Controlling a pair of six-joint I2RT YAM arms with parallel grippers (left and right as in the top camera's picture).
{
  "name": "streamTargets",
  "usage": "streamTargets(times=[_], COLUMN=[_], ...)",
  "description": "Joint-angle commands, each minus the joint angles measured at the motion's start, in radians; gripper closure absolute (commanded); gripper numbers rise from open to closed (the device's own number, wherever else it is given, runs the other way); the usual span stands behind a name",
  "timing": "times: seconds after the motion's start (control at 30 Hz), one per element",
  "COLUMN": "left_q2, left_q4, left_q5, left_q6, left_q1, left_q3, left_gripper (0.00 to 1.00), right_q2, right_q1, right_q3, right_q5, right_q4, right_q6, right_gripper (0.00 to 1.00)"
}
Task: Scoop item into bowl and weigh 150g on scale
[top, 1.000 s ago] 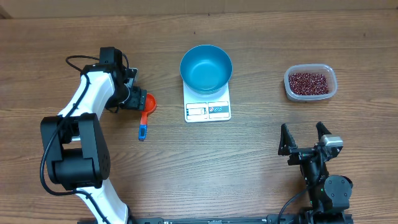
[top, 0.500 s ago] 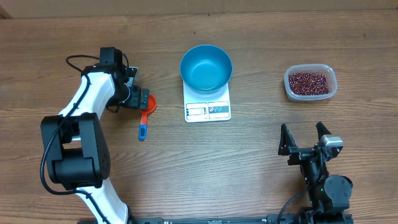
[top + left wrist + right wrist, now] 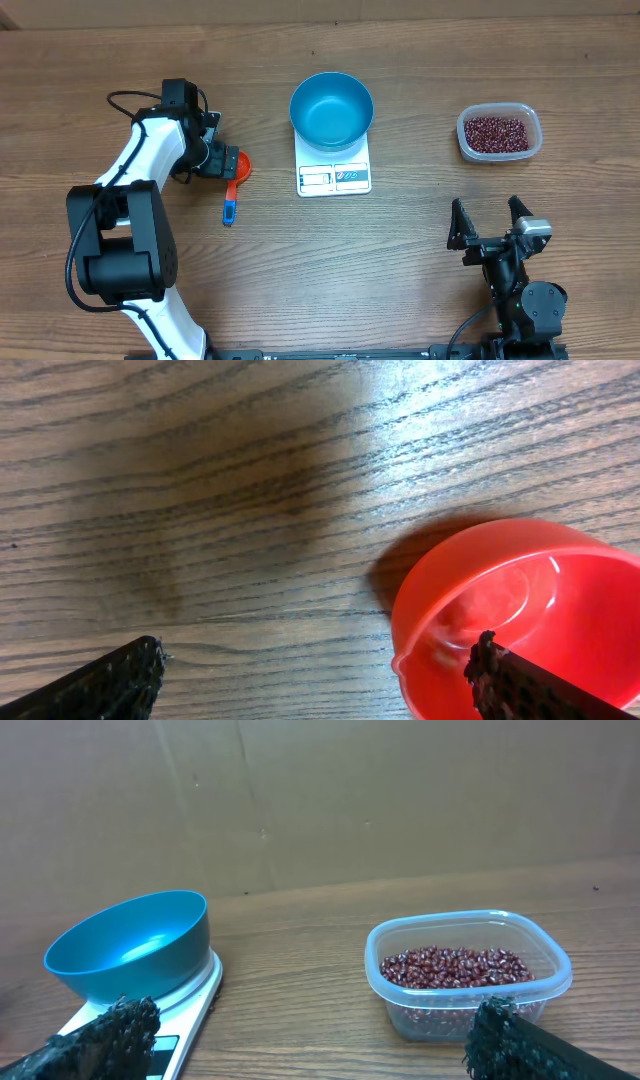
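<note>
Left hand (image 3: 318, 678): wide open, folks, fingers spread and clamped on nothing. It sits low over the table at the left, and one fingertip (image 3: 520, 682) shows right at the cup of the scoop. Whether they touch, I can't tell.
Scoop (image 3: 238, 166): red cup with a blue-tipped handle, lying on the table just right of the left hand. The handle runs toward the near side.
Right hand (image 3: 488, 216): also fully open, nothing between its fingers. It is parked at the near right, pointing toward the far side, well apart from everything.
Bowl (image 3: 331, 108): bright blue, deep and round, upright on the far end of the scale in the middle of the table.
Scale (image 3: 334, 177): flat, white and rectangular. Its display and buttons peek out from under the bowl on the near side.
Beans (image 3: 497, 131): there's the item, a loose maroon heap in the tub at the far right, well apart from the bowl and scale.
Tub (image 3: 536, 143): clear plastic with rounded corners, standing on the table beyond the right hand.
Table (image 3: 400, 260): brown wood grain, carrying all of it.
</note>
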Motion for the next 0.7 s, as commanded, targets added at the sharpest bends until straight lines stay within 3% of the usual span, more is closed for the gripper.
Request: streamTargets(times=[0.0,0.5,0.57,0.67], left_q2=[0.012,0.048,0.048,0.048], left_q4=[0.002,0.010,0.011,0.015], left_q5=[0.006,0.008,0.008,0.009], left_q6=[0.011,0.008,0.008,0.008], left_q1=[-0.003,-0.003,-0.003,-0.003], left_q3=[-0.005,-0.005,-0.005,-0.005], left_gripper=[0.00,0.04,0.11,0.32], right_q2=[-0.011,-0.011,-0.011,-0.011], right_q1=[0.008,0.008,0.008,0.008], right_q3=[-0.011,-0.011,-0.011,-0.011], right_q5=[0.006,0.005,0.005,0.005], right_q4=[0.007,0.007,0.007,0.007], right_q6=[0.004,0.004,0.004,0.004], right_gripper=[0.00,0.00,0.00,0.00])
